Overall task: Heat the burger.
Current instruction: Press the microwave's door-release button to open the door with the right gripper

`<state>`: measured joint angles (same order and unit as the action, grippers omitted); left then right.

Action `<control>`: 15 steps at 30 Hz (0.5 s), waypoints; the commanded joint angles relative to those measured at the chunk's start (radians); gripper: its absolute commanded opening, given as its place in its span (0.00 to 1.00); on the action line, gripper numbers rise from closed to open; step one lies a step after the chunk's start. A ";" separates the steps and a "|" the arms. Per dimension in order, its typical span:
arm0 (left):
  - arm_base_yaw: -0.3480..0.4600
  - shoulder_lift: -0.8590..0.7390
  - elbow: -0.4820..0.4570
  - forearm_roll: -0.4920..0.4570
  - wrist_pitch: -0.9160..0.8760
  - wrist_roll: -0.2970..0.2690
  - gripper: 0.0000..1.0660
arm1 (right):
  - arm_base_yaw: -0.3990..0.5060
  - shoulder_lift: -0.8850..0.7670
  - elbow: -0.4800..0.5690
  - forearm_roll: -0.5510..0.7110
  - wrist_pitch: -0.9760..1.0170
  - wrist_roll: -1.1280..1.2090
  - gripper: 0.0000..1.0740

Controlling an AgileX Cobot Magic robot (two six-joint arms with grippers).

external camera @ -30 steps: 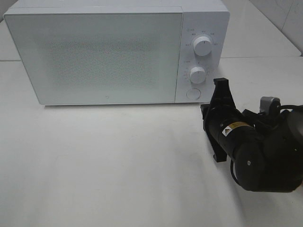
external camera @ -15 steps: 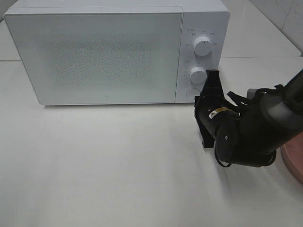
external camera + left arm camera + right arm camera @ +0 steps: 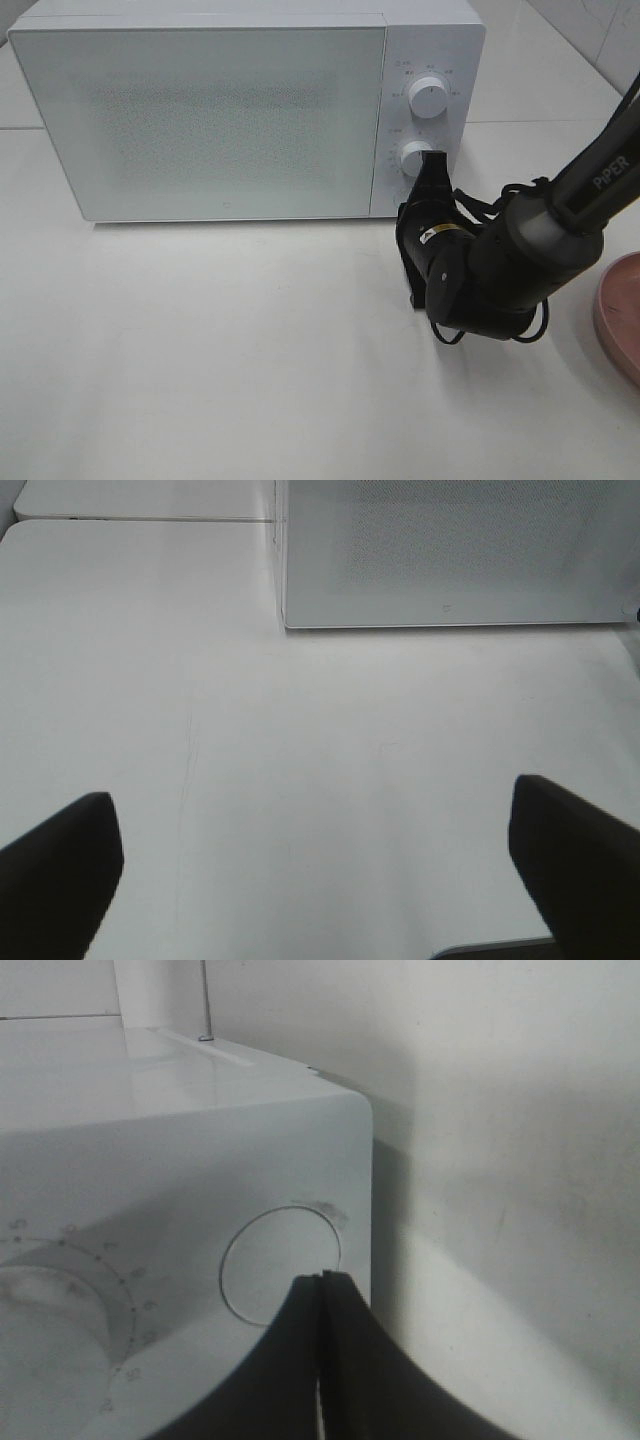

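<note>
Pointing my right pincer (image 3: 322,1285), tips pressed together and holding nothing, at the round button (image 3: 262,1250) in the bottom corner of the microwave (image 3: 220,110) panel, below the lower knob (image 3: 413,156). Long axis runs roughly square into the panel, with the tips over the button's edge. Can't tell whether they touch it or sit just off. My guess is this is the door release, so the right arm has it. Left pincer (image 3: 315,830) is spread wide, empty, well back over the bare surface (image 3: 200,350), facing the door's lower corner.

Burger isn't in any view. The door is shut and frosted, so I can't say if it's inside. Pink plate (image 3: 620,310) is cut off at the edge, and the part showing is bare.
</note>
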<state>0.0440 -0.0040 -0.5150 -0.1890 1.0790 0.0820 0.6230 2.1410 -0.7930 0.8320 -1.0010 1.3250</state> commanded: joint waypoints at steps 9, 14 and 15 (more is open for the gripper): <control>0.004 -0.023 0.000 -0.006 -0.009 -0.004 0.92 | -0.041 0.007 -0.049 -0.008 0.005 -0.060 0.00; 0.004 -0.023 0.000 -0.006 -0.009 -0.004 0.92 | -0.041 0.010 -0.070 0.004 0.009 -0.085 0.00; 0.004 -0.019 0.000 -0.005 -0.009 -0.004 0.92 | -0.041 0.019 -0.078 0.010 0.015 -0.083 0.00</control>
<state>0.0440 -0.0040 -0.5150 -0.1890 1.0790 0.0820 0.5870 2.1560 -0.8540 0.8420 -0.9810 1.2620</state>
